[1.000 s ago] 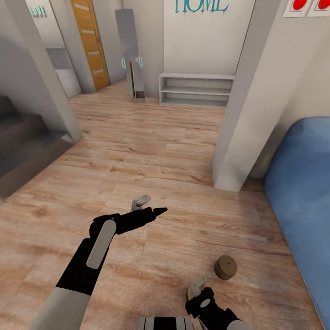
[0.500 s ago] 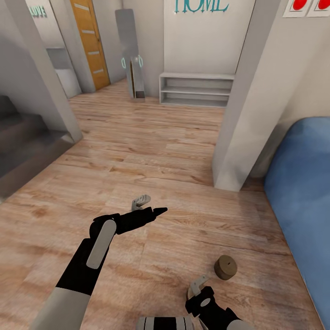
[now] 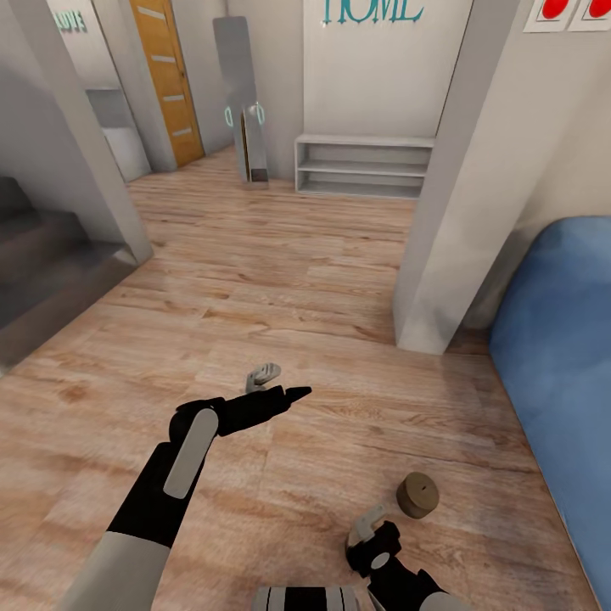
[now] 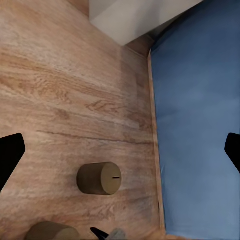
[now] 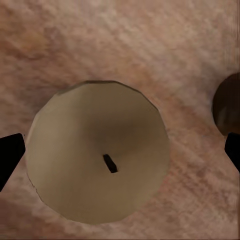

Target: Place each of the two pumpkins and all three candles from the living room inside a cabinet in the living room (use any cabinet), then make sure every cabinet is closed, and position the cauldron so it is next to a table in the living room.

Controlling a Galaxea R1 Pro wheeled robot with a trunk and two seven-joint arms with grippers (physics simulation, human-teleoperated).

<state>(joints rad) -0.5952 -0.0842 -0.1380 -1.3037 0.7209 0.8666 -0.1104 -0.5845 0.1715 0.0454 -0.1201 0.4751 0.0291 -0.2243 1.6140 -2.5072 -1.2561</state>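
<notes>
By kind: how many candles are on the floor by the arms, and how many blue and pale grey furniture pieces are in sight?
Stubby tan-beige cylindrical candles on the wood floor: 2
Blue cushioned sofa: 1
Pale grey open shelf unit: 1
Total: 4

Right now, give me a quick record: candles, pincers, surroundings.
candle standing upright: on the floor, between right arm and sofa
candle under right pincer: upright, wick up, pincer fingers wide on either side
left pincer: open, above bare floor
right pincer: open, holding nothing
sofa: blue, at the right
</notes>
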